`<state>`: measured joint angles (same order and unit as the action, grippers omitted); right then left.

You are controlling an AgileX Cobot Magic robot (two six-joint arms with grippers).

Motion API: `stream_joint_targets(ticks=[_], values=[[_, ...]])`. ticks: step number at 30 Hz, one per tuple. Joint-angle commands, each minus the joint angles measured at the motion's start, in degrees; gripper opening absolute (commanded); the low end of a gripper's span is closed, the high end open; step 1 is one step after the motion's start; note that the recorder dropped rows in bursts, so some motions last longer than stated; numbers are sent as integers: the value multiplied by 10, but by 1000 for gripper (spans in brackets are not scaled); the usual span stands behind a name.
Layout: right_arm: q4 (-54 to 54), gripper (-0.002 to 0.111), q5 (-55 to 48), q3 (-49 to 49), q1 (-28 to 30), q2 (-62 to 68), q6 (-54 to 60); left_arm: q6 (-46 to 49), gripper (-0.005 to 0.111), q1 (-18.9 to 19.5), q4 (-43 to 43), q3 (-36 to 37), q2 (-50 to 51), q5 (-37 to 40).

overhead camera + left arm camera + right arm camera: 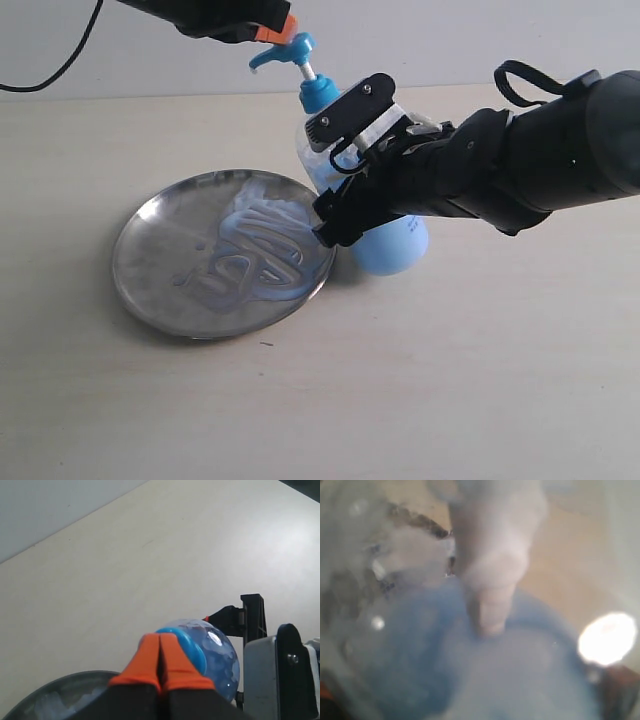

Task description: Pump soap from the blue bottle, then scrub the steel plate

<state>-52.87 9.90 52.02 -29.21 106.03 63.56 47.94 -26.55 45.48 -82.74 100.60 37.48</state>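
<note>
The blue bottle (392, 245) leans toward the steel plate (150, 265), and my right gripper (340, 165) is shut on its body, one finger on each side. Its blue pump head (285, 52) points over the plate. My left gripper (275, 30) is shut, its orange fingertips (161, 652) pressed together right above the pump head with nothing between them. Pale blue soap (262, 240) lies in swirled streaks on the plate's right half. In the left wrist view the bottle (220, 657) shows just behind the orange tips. The right wrist view is filled by the blurred bottle (470, 670).
The plate rests on a beige tabletop (450, 380) with a pale wall behind. A black cable (60, 65) hangs at the back left. The plate's rim (60, 690) shows in the left wrist view.
</note>
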Motion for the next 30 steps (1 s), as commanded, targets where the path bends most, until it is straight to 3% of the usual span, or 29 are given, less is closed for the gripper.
stream_joint_targets(ticks=[1,21,30], values=[[11,0,-50,-7,-1,9,8,-6,0,-15,-14,14,22,82],[15,0,-51,-7,-1,9,8,-7,0,-15,-9,52,52,88],[15,0,-51,-7,-1,9,8,-7,0,-42,-8,52,79,86]])
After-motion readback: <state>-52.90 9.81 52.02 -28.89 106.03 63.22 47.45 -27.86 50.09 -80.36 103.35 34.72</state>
